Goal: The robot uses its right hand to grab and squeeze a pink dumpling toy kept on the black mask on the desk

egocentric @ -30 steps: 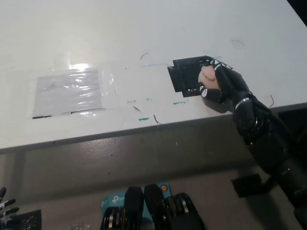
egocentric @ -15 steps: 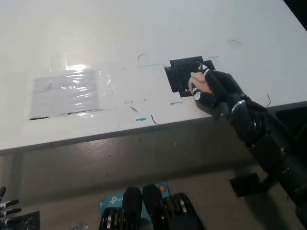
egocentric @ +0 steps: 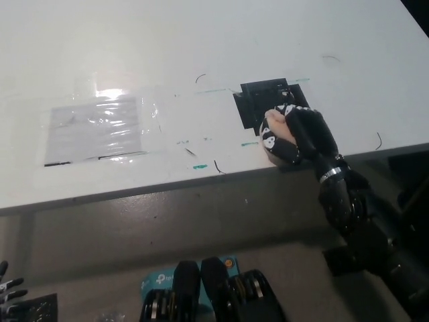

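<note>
- Looking down at the bench, you get the black right hand wrapped over most of the pink dumpling toy; only a pale pink patch shows at the hand's left side.
- Toy's shape, long axis and heading: you cannot tell, fingers cover too much.
- Visible part reads smooth, soft pink, rounded.
- Right hand: fingers curled tight around the toy, gripping it.
- Toy sits at the lower right corner of the black mask, near the bench's front edge. Whether it touches the mask or is lifted, you cannot tell.
- Mask lies flat, partly hidden under the hand.
- Left hand: black with white markings, cut off at the bottom left corner, below the bench; you see fingertips spread apart, holding nothing.
- Clear plastic sheet lies flat, well left of the mask.
</note>
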Motion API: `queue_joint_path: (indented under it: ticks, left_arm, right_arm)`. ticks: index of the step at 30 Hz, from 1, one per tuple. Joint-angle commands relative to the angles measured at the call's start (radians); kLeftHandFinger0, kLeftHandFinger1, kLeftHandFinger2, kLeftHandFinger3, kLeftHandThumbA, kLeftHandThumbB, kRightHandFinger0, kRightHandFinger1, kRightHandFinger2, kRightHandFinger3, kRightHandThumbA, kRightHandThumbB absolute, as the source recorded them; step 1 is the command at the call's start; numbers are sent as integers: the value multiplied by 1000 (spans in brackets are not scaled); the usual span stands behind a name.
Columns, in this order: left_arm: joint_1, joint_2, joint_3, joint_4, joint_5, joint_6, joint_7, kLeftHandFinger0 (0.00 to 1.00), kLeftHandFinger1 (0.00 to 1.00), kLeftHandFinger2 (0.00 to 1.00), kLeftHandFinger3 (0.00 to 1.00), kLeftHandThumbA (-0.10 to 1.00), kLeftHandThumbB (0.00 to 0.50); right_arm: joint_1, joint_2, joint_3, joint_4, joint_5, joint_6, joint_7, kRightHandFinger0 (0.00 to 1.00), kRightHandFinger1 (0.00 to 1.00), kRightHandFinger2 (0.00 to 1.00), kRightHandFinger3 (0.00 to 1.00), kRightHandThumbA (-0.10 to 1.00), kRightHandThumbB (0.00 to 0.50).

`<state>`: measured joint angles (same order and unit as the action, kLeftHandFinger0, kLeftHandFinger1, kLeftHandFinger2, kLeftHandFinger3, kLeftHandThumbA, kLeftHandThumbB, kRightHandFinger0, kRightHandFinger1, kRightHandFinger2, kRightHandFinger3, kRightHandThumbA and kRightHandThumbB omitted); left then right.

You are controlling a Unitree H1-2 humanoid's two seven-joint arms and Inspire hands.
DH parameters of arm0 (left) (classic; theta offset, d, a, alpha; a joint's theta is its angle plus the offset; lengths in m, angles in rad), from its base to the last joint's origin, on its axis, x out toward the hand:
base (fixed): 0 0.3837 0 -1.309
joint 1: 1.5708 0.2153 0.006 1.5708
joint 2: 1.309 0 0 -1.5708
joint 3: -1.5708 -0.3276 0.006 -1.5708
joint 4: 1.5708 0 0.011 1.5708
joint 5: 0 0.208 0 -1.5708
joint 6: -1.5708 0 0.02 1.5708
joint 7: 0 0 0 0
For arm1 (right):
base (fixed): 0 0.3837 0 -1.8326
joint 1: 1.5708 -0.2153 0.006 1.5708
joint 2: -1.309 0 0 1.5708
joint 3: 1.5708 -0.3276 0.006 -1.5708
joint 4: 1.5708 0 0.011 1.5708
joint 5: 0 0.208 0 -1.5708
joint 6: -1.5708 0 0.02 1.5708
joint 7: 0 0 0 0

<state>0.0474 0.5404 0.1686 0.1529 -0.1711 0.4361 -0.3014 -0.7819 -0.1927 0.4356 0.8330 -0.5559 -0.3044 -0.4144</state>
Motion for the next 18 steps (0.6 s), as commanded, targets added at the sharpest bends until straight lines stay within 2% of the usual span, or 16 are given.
queue_joint_path:
  ticks: [1, 3, 4, 5, 7, 9, 10, 12, 15, 18]
  left_arm:
    - [-9, 26, 18, -21, -9, -19, -11, 671, 793, 899, 928, 1000, 126]
    - [-12, 24, 20, -19, -12, -12, -10, 672, 796, 903, 915, 1000, 136]
    - [-9, 26, 19, -20, -11, -16, -12, 675, 803, 909, 920, 1000, 136]
    - [-5, 29, 16, -15, -7, -44, -18, 663, 799, 903, 915, 1000, 127]
    - [-5, 27, 20, -26, -13, -18, -15, 670, 800, 895, 890, 1000, 123]
    - [-8, 27, 20, -23, -13, -20, -16, 673, 803, 895, 886, 1000, 123]
    - [-10, 26, 23, -21, -18, -19, -19, 693, 815, 905, 899, 1000, 124]
    - [-12, 26, 22, -32, -11, 0, -8, 680, 802, 901, 918, 1000, 140]
    - [-13, 27, 18, -24, -4, -23, -10, 674, 793, 888, 916, 1000, 125]
    - [-15, 29, 22, -29, -12, -11, -13, 707, 822, 912, 946, 1000, 119]
  right_arm:
    - [-92, -37, -45, -133, -48, -166, -254, 0, 207, 644, 396, -100, 121]
    - [-100, -46, -51, -157, -57, -166, -265, 0, 207, 642, 369, -100, 110]
    - [-92, -46, -64, -182, -57, -166, -255, 0, 164, 589, 349, -100, 146]
    - [-89, -47, -59, -191, -54, -166, -262, 0, 148, 565, 349, -100, 152]
    - [-83, -47, -59, -206, -63, -166, -273, 0, 83, 469, 321, -100, 178]
    - [-82, -48, -56, -209, -63, -166, -282, 0, 50, 429, 292, -100, 189]
    - [-83, -47, -44, -212, -61, -166, -306, 0, 47, 418, 282, -100, 179]
    - [-88, -43, -48, -216, -57, -166, -306, 0, 42, 432, 259, -100, 206]
    - [-94, -44, -39, -201, -69, -166, -328, 0, 51, 457, 257, -100, 211]
    - [-94, -40, -39, -199, -65, -166, -319, 0, 67, 463, 250, -100, 204]
